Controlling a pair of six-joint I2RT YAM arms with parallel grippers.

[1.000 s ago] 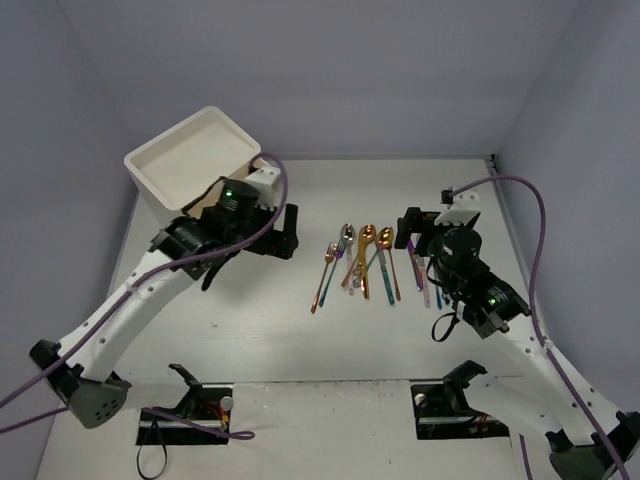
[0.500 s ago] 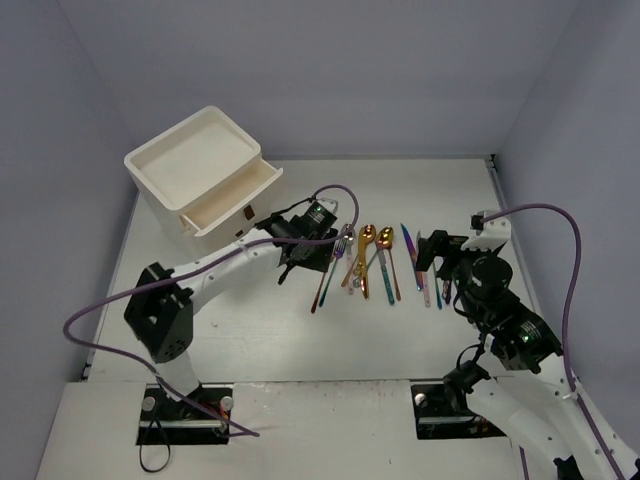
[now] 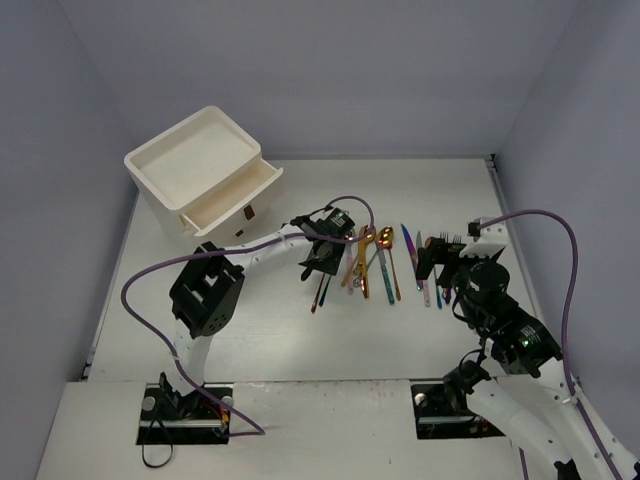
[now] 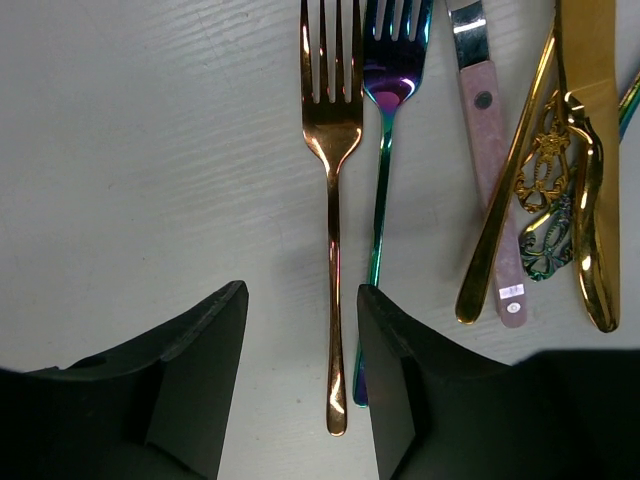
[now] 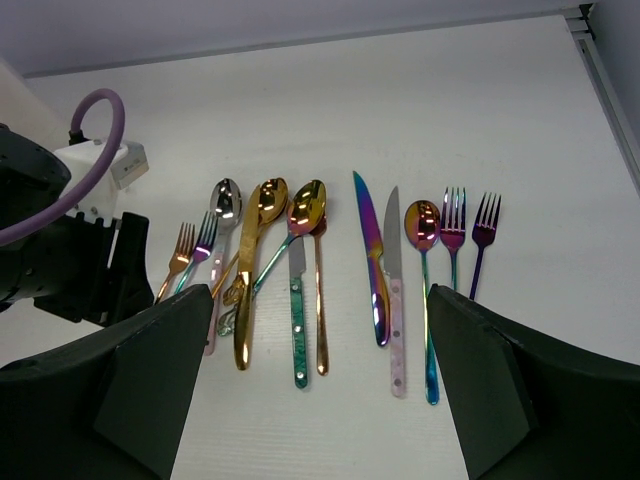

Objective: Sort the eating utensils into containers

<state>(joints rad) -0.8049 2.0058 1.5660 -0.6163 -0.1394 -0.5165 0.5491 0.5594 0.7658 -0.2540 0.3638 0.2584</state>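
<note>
Straddling copper fork [image 4: 333, 250] handle, left jaws apart, gaps both sides.

Pale lavender walls [image 3: 330, 70] enclose a white tabletop [image 3: 275, 340] under soft, even light

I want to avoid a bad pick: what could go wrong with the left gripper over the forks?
The left gripper straddles the copper fork, but the rainbow fork lies close beside it, by one finger: closing may grab or push both. The flat, thin handle may also slip.
</note>
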